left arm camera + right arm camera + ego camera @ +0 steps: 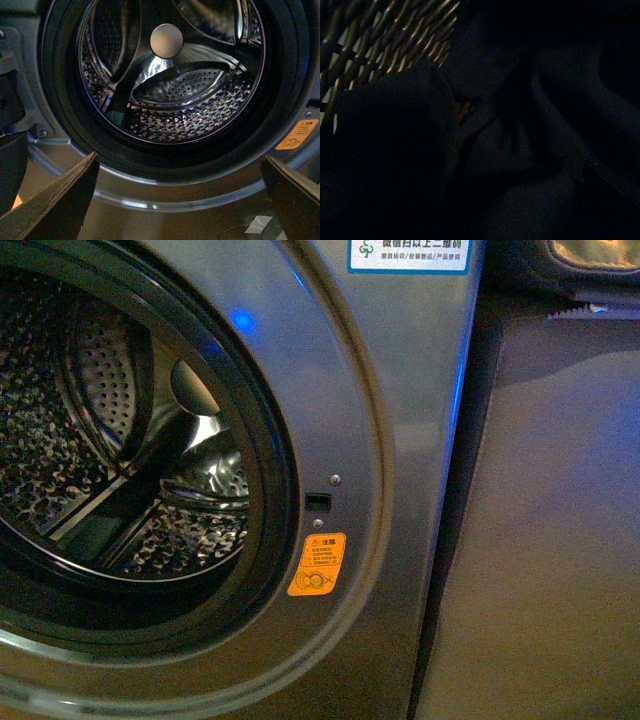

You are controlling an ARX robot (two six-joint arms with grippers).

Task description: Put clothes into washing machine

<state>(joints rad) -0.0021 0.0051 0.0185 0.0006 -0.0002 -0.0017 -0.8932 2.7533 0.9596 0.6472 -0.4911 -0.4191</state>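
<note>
Pick step, I'd say. Washing machine (400, 390) drum (175, 90) is empty. Left end effector (180, 156) is spread wide, empty, facing the porthole. Clothes (530, 165) lie in the wicker basket (385, 35). Right end effector state unreadable, view too dim. Next move needs a firm grasp, then a lift clear of the basket.

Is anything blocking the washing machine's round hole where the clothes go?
Nothing visible does. The washing machine has its porthole open, with no door across it, and the steel drum looks empty.

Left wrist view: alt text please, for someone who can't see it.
The washing machine fills the view, porthole open, its perforated steel drum looking empty inside the black gasket. The left gripper holds its two dark fingers wide apart in front.
</note>
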